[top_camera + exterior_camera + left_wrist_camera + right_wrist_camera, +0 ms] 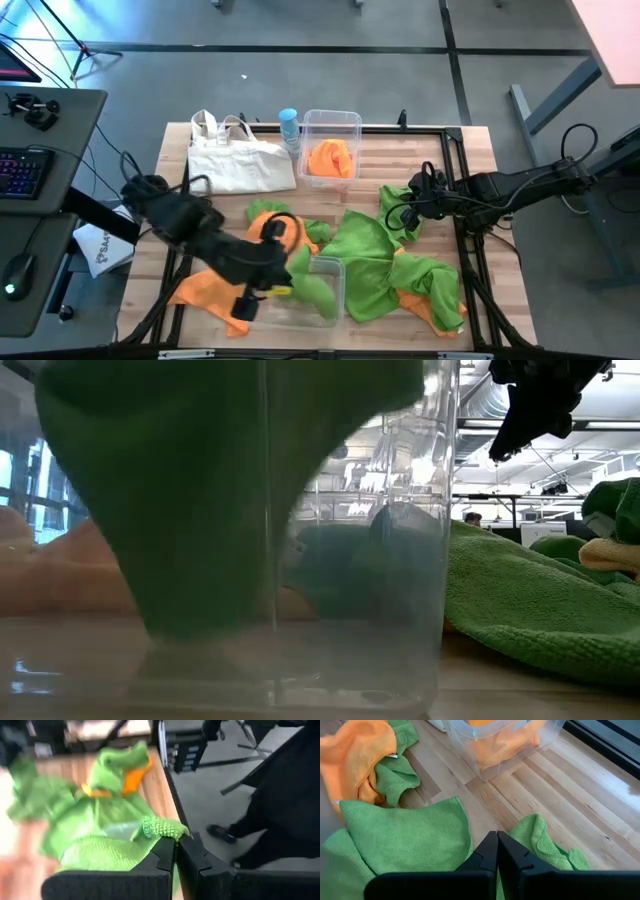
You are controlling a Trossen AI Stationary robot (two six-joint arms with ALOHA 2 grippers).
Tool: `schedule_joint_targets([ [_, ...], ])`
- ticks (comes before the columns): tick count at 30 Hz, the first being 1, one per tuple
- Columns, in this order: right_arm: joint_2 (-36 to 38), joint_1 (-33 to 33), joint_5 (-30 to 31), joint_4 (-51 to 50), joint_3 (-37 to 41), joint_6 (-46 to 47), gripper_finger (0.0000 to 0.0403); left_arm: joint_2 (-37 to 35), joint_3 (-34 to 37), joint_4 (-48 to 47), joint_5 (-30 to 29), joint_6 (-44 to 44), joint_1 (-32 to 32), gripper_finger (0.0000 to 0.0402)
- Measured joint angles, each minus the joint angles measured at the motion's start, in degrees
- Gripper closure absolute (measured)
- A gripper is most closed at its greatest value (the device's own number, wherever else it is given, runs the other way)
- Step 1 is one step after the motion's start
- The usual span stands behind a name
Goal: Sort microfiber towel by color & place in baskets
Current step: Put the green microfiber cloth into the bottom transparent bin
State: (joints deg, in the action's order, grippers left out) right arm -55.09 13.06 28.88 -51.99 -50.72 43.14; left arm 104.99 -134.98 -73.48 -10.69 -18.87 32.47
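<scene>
My left gripper (283, 286) is over the near clear basket (322, 268), shut on a green towel (316, 292) that hangs into it; the low view shows this towel (200, 490) inside the basket wall (440, 560). The far basket (331, 122) holds an orange towel (330, 160). My right gripper (402, 216) is shut and empty, raised over a small green towel (540, 840) at the table's right. More green towels (385, 262) and orange towels (205, 293) lie loose on the table. My left gripper pinches a bunched edge of the green towel (161, 826) between its two fingers, coming from the table's left. The towel hangs below the fingers into the near basket, and its lower end (190, 628) reaches the basket's floor.
A white tote bag (235, 158) lies at the far left, with a blue bottle (288, 126) beside the far basket. Another orange towel (275, 230) lies under my left arm. A keyboard and mouse sit on a desk (40, 190) to the left. A person's legs (280, 815) stand off the table's near edge.
</scene>
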Motion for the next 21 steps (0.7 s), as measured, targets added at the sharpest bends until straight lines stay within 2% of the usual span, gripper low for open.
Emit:
schedule_joint_targets([
  [4, 0.0, 0.0, -0.4, 0.0, 0.0, -0.8, 0.0403, 3.0, 0.0, -3.8, 2.9, -12.0, -2.0, 0.0401],
  [8, 0.0, 0.0, -0.7, 0.0, 0.0, -1.7, 0.0403, 5.8, 0.0, -4.6, 6.3, -27.2, -4.1, 0.0401],
  [11, 0.0, 0.0, -0.7, 0.0, 0.0, -2.8, 0.0403, 8.3, 0.0, -4.9, 7.8, -35.5, -4.9, 0.0401],
  [17, 0.0, 0.0, -1.4, 0.0, 0.0, -4.5, 0.0403, 13.3, 0.0, -7.8, 11.7, -49.0, -5.6, 0.0401],
  [21, 0.0, 0.0, -2.2, 0.0, 0.0, -5.9, 0.0403, 13.3, 0.0, -7.2, 11.6, -51.9, -5.3, 0.0401],
])
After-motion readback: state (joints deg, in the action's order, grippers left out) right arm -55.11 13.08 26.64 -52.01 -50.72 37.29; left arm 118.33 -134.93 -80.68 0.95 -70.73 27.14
